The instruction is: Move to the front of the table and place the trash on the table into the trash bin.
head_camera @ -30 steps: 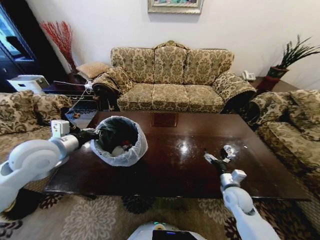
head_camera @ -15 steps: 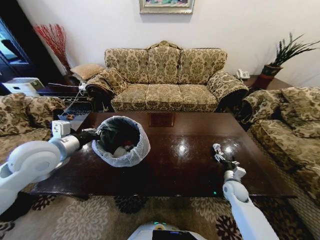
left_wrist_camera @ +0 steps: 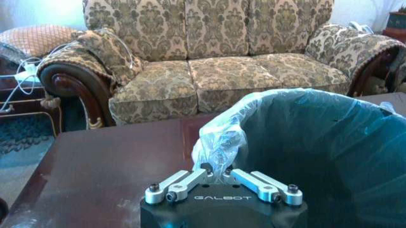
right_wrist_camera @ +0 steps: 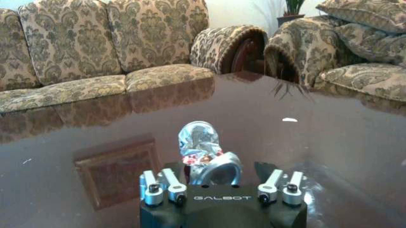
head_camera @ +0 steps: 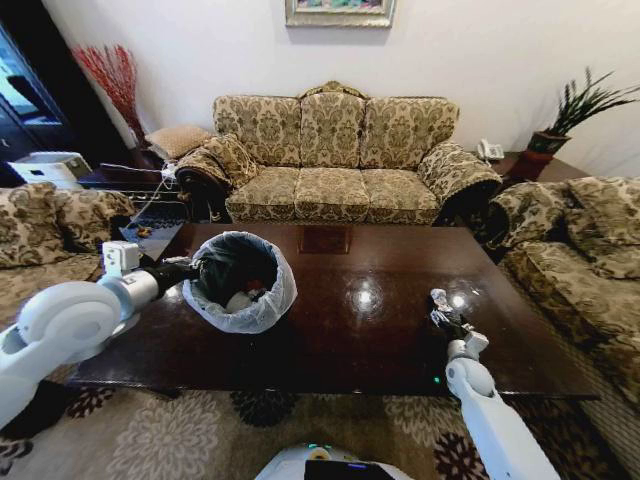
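Right gripper (right_wrist_camera: 219,176): sitting low over the near right part of the table (head_camera: 330,330), jaws closing on a crushed clear bottle (right_wrist_camera: 201,154); in the head view it (head_camera: 446,322) is near the front edge.
Bottle: lying between the jaws, its crumpled body sticking out past the fingertips, a red label showing near the gripper; it (head_camera: 440,310) is well apart from the bin.
Left gripper (left_wrist_camera: 216,175): jaws pinching the bag-covered rim of the bin (left_wrist_camera: 317,137); in the head view it (head_camera: 185,270) is reaching in at the bin's left side.
Bin: sitting over the left half of the table; the white bag (head_camera: 275,295) is folding out over its rim, and white and red scraps (head_camera: 243,298) are lying inside.
Table surface: a small white scrap (right_wrist_camera: 289,119) is lying beyond the bottle, apart from it.
Surroundings: a patterned sofa (head_camera: 335,160) is standing behind the table, and another sofa (head_camera: 580,250) is standing to the right.
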Controlling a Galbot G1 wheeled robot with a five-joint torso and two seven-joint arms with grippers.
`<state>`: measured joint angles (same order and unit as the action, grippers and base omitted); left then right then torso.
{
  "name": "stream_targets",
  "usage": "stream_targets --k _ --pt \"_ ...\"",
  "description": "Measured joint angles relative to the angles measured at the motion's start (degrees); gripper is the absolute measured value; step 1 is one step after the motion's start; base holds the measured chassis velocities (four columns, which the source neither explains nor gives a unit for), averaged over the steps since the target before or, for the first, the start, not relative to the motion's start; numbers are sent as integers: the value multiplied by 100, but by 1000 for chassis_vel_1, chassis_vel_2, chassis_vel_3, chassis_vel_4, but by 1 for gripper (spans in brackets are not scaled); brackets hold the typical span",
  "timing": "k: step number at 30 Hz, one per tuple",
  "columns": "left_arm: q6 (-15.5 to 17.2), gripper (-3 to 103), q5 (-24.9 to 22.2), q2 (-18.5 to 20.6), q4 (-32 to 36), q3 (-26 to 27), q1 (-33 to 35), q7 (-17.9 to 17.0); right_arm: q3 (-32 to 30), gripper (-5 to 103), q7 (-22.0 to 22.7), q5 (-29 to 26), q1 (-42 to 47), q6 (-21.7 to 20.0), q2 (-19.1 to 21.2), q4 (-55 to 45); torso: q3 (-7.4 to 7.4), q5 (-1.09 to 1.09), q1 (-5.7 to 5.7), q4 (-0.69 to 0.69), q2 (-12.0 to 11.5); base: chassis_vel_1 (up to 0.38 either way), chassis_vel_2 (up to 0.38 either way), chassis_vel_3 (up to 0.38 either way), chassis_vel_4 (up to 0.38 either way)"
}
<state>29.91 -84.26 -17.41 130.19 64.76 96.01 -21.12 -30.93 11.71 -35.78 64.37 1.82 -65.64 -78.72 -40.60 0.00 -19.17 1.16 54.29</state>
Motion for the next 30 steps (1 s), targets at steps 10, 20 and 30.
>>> stream_targets --k 10,20,30 --pt "-13 1 1 -29 1 -3 1 23 31 46 -98 -14 -41 4 16 58 0 -1 0 0 0 0 0 0 0" --pt "-19 1 1 -51 19 -3 21 32 -76 46 -351 -2 326 264 34 -1217 0 0 0 -2 0 0 0 0 0" --pt "-10 1 -31 56 168 -110 62 -9 1894 46 -1608 -187 -307 -725 373 -4775 1 -3 1 1 1 0 0 0 0"
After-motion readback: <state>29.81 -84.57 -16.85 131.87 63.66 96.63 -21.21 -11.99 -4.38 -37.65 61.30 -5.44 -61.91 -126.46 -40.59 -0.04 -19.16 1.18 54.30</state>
